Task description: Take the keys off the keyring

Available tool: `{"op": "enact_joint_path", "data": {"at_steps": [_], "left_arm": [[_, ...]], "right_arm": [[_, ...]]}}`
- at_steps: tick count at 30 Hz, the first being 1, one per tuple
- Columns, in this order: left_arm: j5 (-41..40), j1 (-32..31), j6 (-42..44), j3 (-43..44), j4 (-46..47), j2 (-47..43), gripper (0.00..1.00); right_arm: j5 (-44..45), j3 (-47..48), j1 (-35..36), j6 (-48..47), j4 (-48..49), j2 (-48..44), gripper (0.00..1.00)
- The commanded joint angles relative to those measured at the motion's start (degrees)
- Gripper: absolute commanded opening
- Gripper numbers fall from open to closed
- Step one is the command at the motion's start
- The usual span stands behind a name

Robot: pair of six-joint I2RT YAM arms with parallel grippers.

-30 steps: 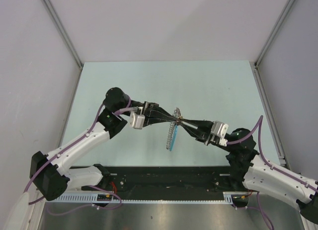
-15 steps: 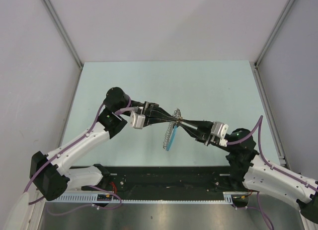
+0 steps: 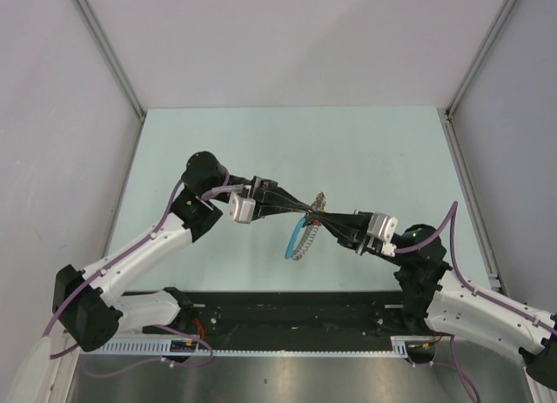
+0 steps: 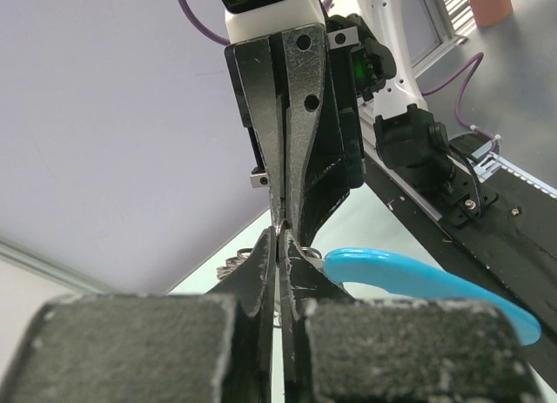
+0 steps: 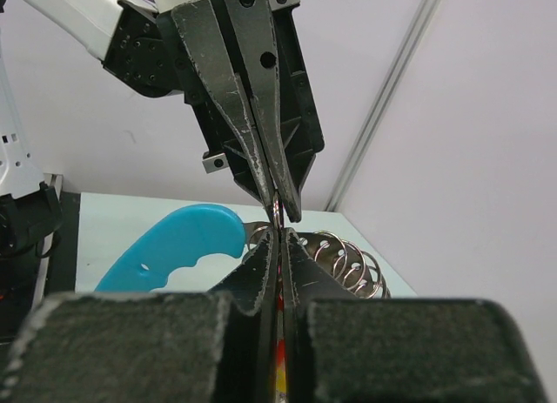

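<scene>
The table point(image 3: 365, 151) is flat, matte and pale green. The left end effector point(image 4: 278, 243) and right end effector point(image 5: 279, 236) have black, scuffed, wedge-shaped fingers. Each is pinched almost fully closed, and they meet tip to tip above mid-table. Both clamp a thin metal sliver, probably the keyring point(image 5: 277, 213) wire; it is too fine to confirm. The blue handle point(image 3: 292, 238), smooth and curved, hangs below the tips beside a silvery coil point(image 3: 305, 244). The keys point(image 3: 319, 199) form a small, dull, jagged cluster just behind the tips. Compared with half a second ago, handle and coil have swapped sides and the keys sit further right.
</scene>
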Motion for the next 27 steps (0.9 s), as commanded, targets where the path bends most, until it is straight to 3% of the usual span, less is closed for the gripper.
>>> {"op": "enact_joint_path", "data": {"at_steps": [1,2,3,5,6,10,17,27], "left_arm": [[-2.35,-0.31,1.04,1.6,-0.32,0.23,0.04],[-3.4,-0.31,1.48,1.6,-0.84,0.06,0.07],[-3.93,-0.31,2.09,1.69,-1.54,-0.55,0.21],[-5.33,-0.31,4.81,2.12,-5.31,-1.26,0.38],[-5.78,-0.31,6.21,2.3,-7.24,-1.87,0.41],[-7.89,-0.31,11.4,3.09,-16.73,-2.84,0.44],[-10.52,-0.31,11.24,5.28,-26.58,-4.6,0.45],[-18.17,-0.4,-4.58,11.09,-34.16,-2.23,0.46]], "right_arm": [[0.0,2.59,0.67,0.65,3.35,-0.57,0.0],[0.7,2.68,0.67,0.65,2.65,-1.01,0.0],[2.62,2.85,0.67,0.56,-0.15,-1.53,0.0],[5.78,4.25,0.67,0.3,-3.76,-3.03,0.0],[6.5,4.87,0.67,-0.14,-7.08,-3.47,0.0],[8.7,7.42,0.58,-0.4,-14.84,-4.88,0.0],[11.6,14.09,0.05,0.03,-30.56,-4.01,0.0],[10.9,26.4,-1.62,4.87,-53.07,0.21,0.0]]}}
